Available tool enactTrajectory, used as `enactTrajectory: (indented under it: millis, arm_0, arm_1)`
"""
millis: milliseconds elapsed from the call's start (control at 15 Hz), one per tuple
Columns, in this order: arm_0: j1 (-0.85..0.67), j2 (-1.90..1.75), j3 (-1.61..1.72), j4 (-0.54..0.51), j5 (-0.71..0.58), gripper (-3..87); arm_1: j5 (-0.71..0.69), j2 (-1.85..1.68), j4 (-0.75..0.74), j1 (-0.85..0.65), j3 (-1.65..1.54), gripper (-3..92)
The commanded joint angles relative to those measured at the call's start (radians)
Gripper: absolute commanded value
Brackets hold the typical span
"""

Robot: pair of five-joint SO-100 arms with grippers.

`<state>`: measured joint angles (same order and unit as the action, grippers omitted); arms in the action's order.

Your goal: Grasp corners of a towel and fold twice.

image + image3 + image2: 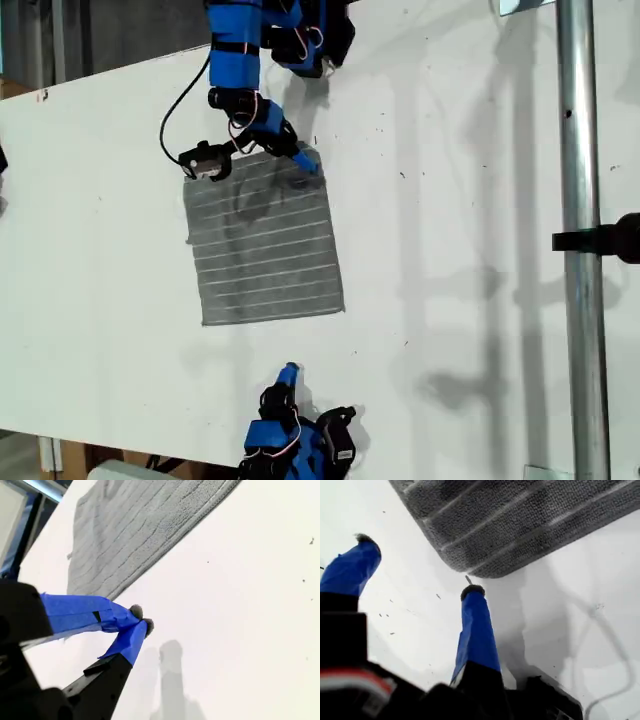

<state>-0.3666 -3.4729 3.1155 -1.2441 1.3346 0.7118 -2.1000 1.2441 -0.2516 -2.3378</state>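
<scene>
- Grey striped towel (264, 240) lies flat and unfolded on the white table (450, 250), so neither fold looks done yet.
- My first gripper (417, 565) has its jaws spread wide, hanging just off a towel corner (482, 570), probably lining up a pinch.
- My second gripper (141, 619) has its tips pressed together on nothing, parked well clear of the towel's edge, likely waiting its turn.

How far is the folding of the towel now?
No fold is done: the towel lies flat on the table. In hand: my first gripper is open beside one corner. My second gripper is shut on nothing. Both folds remain.
</scene>
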Motion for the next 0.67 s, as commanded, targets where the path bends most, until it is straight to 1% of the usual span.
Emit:
enactTrajectory:
  millis: [0, 133, 267, 400, 533, 600]
  arm_0:
    - [-0.005, -0.003, 0.003, 0.011, 0.003, -2.9]
    - [-0.003, -0.003, 0.003, 0.009, 0.003, -2.9]
    - [0.0, -0.003, 0.003, 0.005, 0.008, -2.9]
    - [0.0, -0.003, 0.003, 0.005, 0.009, -2.9]
    - [0.0, -0.003, 0.003, 0.006, 0.006, -2.9]
    - [-0.002, -0.003, 0.003, 0.006, 0.006, -2.9]
  arm_1:
    - [-0.015, 0.031, -0.098, -0.029, -0.048, 35.3]
    - [-0.015, 0.146, -0.176, -0.064, -0.064, 34.5]
    - [-0.015, 0.239, -0.181, -0.084, -0.021, 33.7]
    - [-0.015, 0.267, -0.183, -0.112, -0.012, 29.6]
    - [-0.015, 0.298, -0.183, -0.11, 0.005, 22.2]
    - [-0.015, 0.313, -0.183, -0.098, 0.018, 11.8]
